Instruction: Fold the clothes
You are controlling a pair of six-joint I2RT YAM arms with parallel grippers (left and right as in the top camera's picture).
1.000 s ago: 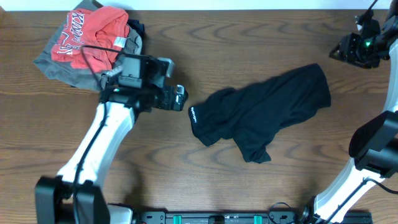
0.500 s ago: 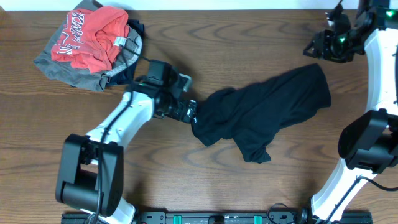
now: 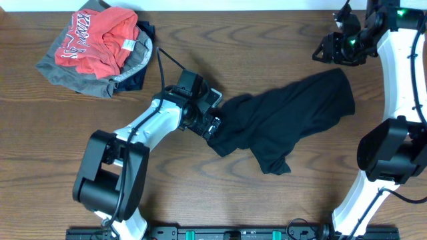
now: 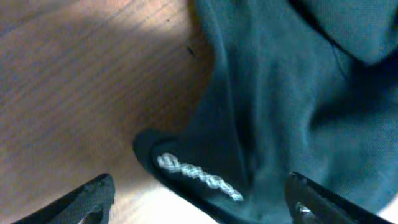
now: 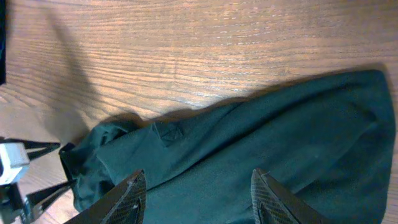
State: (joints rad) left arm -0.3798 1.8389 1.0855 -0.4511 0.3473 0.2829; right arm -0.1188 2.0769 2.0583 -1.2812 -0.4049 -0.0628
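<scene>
A crumpled black garment (image 3: 283, 119) lies at the table's centre-right. Its left hem carries white lettering (image 4: 198, 175). My left gripper (image 3: 213, 121) is open at that left hem, its fingers (image 4: 199, 202) spread to either side of the lettered edge. My right gripper (image 3: 333, 48) is open and empty, held above the table beyond the garment's far right corner; in the right wrist view its fingers (image 5: 199, 199) frame the black cloth (image 5: 261, 155) below. A pile of red and grey clothes (image 3: 97, 48) sits at the far left.
The wooden table (image 3: 200, 187) runs to a white edge along the far side (image 3: 233, 5). The left arm (image 3: 133, 137) stretches diagonally over the table's left half. The right arm (image 3: 407, 93) runs along the right edge.
My left gripper has moved right and reached the garment's lettered left hem. My right gripper has moved left along the far edge toward the garment's far corner.
</scene>
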